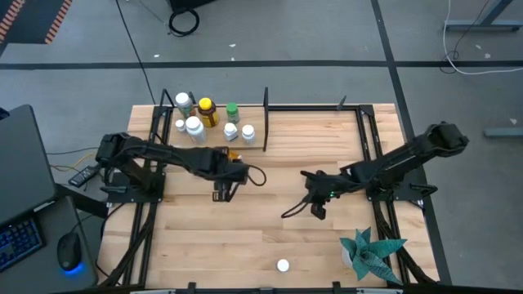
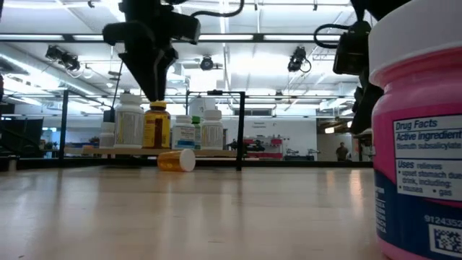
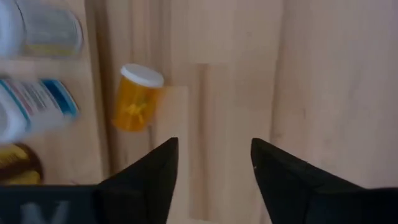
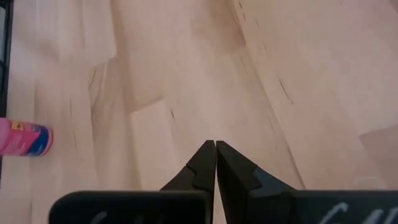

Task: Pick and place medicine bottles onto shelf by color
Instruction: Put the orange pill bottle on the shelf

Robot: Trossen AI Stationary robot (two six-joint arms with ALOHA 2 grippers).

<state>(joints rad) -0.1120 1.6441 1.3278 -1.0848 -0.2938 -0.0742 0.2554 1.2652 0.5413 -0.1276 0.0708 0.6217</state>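
Several medicine bottles [image 1: 207, 112] stand on the shelf [image 1: 214, 140] at the table's far left, mostly white, one amber with a yellow cap, one green-capped. A small orange bottle [image 3: 138, 98] with a white cap lies on its side at the shelf's near edge [image 2: 177, 160]. A pink bottle [image 2: 419, 144] with a white cap [image 1: 283, 265] stands near the table's near edge. My left gripper [image 3: 214, 155] hangs open above the table, just on the near side of the orange bottle [image 1: 234, 155]. My right gripper [image 4: 215, 147] is shut over bare wood at mid-table [image 1: 317, 202].
A black upright divider [image 1: 265, 122] ends the shelf's bottle section; thin black posts [image 1: 365, 131] frame the table. A teal spiky plant [image 1: 372, 253] stands at the near right corner. Bare wood lies between the two grippers and toward the near edge.
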